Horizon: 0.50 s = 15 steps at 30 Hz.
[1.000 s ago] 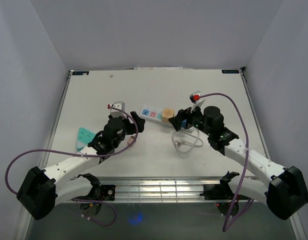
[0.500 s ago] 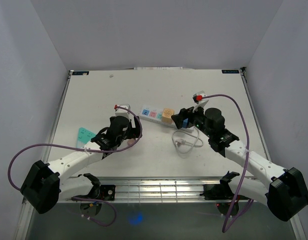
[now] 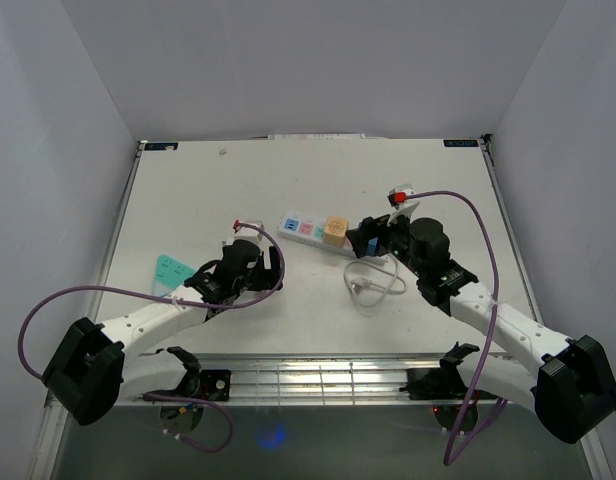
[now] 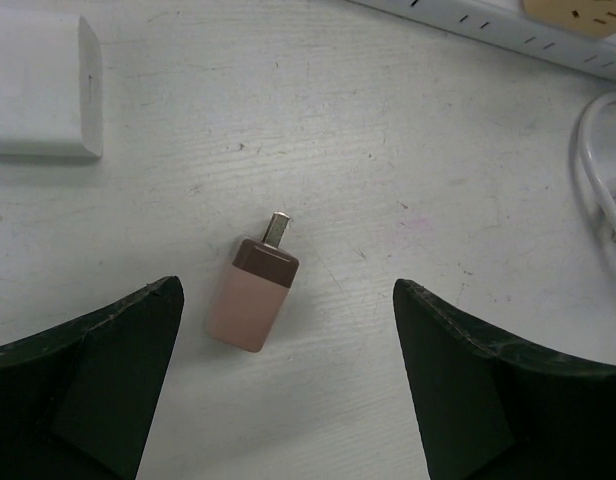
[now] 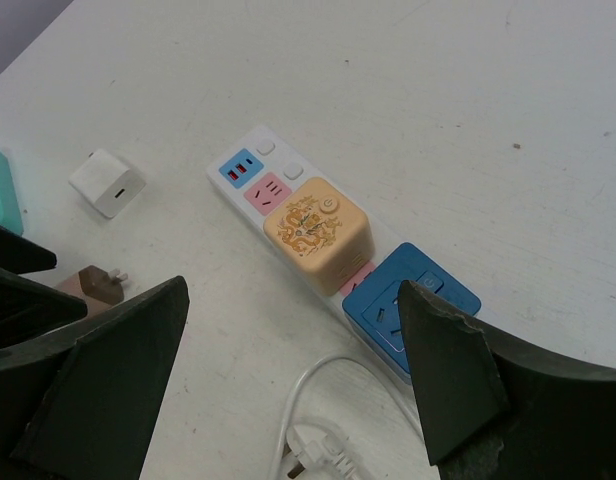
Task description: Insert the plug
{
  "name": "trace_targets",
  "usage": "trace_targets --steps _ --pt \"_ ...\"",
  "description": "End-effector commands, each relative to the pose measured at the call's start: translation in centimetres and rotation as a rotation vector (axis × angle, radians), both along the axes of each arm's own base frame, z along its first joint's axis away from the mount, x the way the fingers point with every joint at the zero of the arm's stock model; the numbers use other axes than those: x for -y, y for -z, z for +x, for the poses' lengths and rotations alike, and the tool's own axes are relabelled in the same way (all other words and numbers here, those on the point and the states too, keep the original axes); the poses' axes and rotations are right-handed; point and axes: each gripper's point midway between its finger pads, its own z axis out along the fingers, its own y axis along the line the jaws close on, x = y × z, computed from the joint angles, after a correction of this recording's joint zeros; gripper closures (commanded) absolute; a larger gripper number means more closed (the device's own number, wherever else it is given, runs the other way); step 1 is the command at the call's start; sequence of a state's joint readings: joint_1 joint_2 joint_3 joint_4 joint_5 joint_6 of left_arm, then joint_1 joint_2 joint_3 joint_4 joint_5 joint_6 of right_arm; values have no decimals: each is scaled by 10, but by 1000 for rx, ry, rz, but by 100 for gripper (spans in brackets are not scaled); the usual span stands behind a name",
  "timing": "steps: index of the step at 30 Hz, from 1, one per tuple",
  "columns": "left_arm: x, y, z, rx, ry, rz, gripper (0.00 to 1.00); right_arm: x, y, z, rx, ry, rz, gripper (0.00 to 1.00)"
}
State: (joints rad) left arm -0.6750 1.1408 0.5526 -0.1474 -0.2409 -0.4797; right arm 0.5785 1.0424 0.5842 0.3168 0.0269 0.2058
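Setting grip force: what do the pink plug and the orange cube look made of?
Pink plug: apparently matte plastic, even colour, no glare; its prong looks like bare metal, grey and shiny. Orange cube: probably smooth plastic, rounded moulded edges, printed top.

1. One power strip.
2. Two cube adapters: one orange adapter, one blue adapter.
3. One white charger block.
4. One pink plug.
5. One teal piece.
6. One white cable.
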Motion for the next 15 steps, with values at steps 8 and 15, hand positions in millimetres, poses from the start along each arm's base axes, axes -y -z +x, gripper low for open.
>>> trace_targets --steps 8,15 --pt "-7 15 -9 -74 -50 3 9 1 -12 4 49 21 21 10" --pt "-3 33 -8 -142 -41 45 22 4 -12 5 46 39 23 10"
